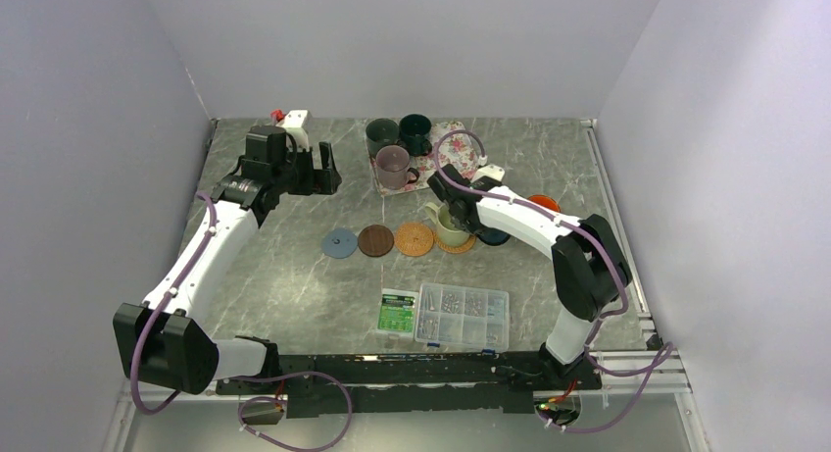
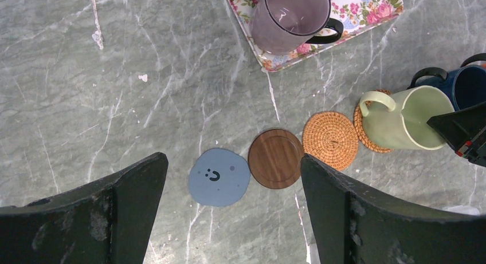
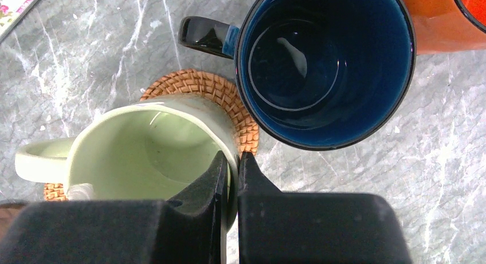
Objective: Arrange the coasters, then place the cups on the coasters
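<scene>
A row of coasters lies mid-table: light blue (image 1: 339, 242), dark brown (image 1: 375, 240), woven tan (image 1: 414, 239). On a second woven coaster (image 3: 198, 83) stands the pale green cup (image 1: 450, 226), and my right gripper (image 3: 232, 161) is shut on its rim, one finger inside, one outside. The navy blue cup (image 3: 324, 60) and the orange cup (image 3: 441, 18) stand just beyond. My left gripper (image 2: 232, 181) hangs open high over the blue coaster (image 2: 219, 177). The mauve cup (image 1: 394, 166) sits on the floral tray (image 1: 456, 154); two dark cups (image 1: 398, 133) stand behind it.
A clear plastic screw box (image 1: 463, 316) and a green card (image 1: 397, 311) lie near the front edge. The table is walled on the left, back and right.
</scene>
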